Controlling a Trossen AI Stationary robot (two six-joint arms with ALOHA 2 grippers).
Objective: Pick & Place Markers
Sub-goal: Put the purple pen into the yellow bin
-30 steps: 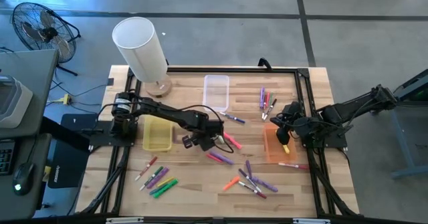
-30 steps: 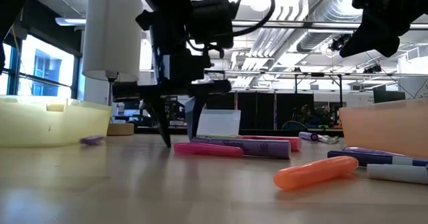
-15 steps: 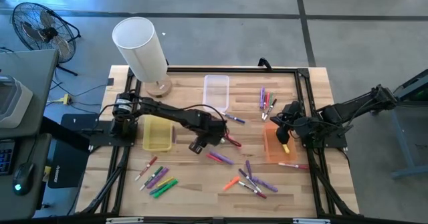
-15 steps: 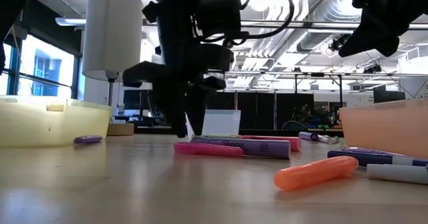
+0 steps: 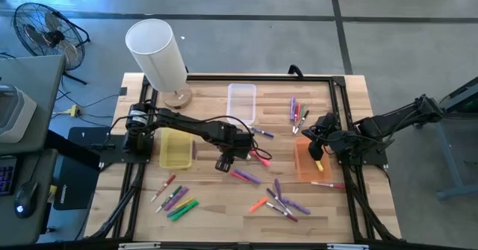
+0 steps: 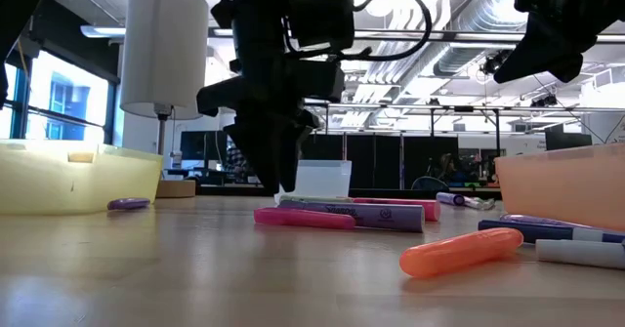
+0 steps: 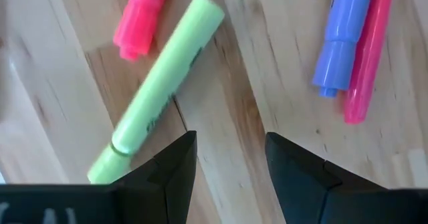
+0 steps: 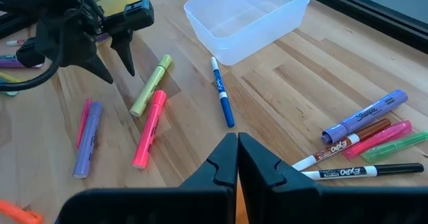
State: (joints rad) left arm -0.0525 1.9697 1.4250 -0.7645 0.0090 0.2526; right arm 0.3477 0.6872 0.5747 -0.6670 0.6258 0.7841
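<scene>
my left gripper (image 7: 227, 158): fingers spread, holding nothing, low over mid-table
under it: yellow-green marker (image 7: 157, 93) beside one finger, bare wood between fingers
nearby: pink marker (image 7: 138, 18), purple marker (image 7: 346, 40), close on the table
my right gripper (image 8: 237, 158): pressed together, empty, over orange bin (image 5: 307, 163)
other markers (image 5: 278, 201): scattered across table

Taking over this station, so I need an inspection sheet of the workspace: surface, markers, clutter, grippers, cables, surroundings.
Surface: wooden table, black frame.
Job's things: markers scattered; a yellow-green marker by the left gripper.
Clutter: yellow bin, clear bin, orange bin, white cylinder.
Grippers: left gripper open, low over the table; right gripper shut, above the orange bin.
Cables: black cable on the left arm.
Surroundings: fan on the floor.
</scene>
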